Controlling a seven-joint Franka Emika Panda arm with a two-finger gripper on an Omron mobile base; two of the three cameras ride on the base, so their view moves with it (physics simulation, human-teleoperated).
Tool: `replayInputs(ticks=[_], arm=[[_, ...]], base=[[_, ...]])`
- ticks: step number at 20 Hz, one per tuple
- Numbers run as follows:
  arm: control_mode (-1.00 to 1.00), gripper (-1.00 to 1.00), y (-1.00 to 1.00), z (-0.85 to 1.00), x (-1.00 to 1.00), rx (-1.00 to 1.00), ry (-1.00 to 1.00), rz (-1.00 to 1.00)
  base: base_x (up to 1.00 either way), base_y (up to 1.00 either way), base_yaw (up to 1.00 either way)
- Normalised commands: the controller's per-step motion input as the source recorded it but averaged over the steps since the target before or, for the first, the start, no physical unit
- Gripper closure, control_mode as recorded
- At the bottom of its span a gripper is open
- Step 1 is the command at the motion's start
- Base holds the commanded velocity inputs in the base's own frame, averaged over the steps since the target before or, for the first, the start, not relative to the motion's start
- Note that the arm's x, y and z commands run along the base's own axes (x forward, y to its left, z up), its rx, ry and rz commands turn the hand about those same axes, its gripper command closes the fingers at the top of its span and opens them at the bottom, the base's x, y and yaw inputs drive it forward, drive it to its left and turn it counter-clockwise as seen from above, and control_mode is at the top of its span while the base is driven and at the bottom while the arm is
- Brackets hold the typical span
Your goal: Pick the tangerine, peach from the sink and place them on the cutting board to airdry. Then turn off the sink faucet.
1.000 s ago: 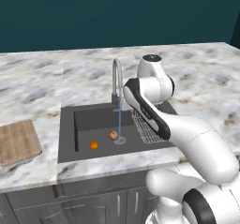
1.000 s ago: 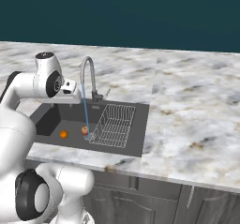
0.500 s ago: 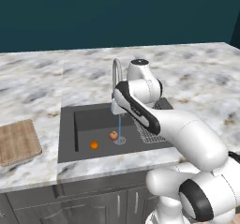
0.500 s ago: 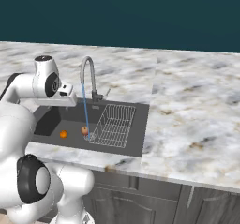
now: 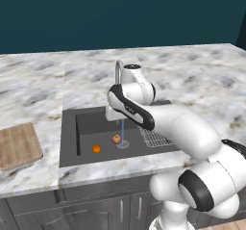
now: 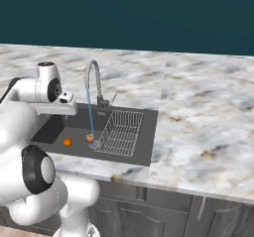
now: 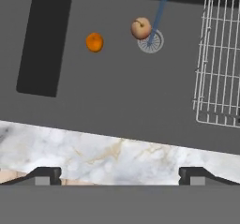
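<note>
A long counter of grey-and-cream veined marble (image 5: 192, 75) runs across a kitchen with a dark teal wall behind it and grey cabinet doors (image 6: 163, 211) below. Set into the counter is the dark grey rectangular sink (image 5: 86, 123), with a white wire rack (image 6: 119, 133) filling its right section.

On the sink floor lies the small bright orange tangerine (image 5: 96, 149), apart from the reddish-pink peach with cream patches (image 5: 116, 139), which sits to its right. The peach rests just beside the round metal drain (image 7: 151, 41), touching its rim as seen from the hand view. A thin blue stream of water (image 6: 90, 117) falls from the arched spout of the tall silver gooseneck faucet (image 6: 93, 82) straight onto the drain.

The light brown wooden cutting board (image 5: 18, 145), striped with grain, lies on the counter well to the left of the sink, with nothing on it.

The white arm reaches out over the near edge of the sink, and its two-finger gripper (image 7: 120, 174) hangs above the front marble lip, looking down into the basin. The two dark fingertips (image 7: 44, 174) stand spread to their widest, with nothing between them. Both fruits lie well ahead of the gripper, the tangerine (image 7: 94, 42) to the left of the peach (image 7: 141, 28).
</note>
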Motion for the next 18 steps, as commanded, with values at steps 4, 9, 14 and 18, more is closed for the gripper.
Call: replayInputs(ticks=[4,9,14,18], arm=[[-1.00,-1.00,0.14,-0.28,0.16,0.00,0.16,0.00],[-1.00,-1.00,0.09,-0.25,0.18,0.00,0.15,0.00],[-1.00,-1.00,0.16,-0.26,0.11,0.00,0.00,0.01],[-1.00,-1.00,0.09,-0.26,0.15,0.00,-0.04,0.00]], base=[[0.00,0.00,0.00],[0.00,0.00,0.00],[0.00,0.00,0.00],[0.00,0.00,0.00]])
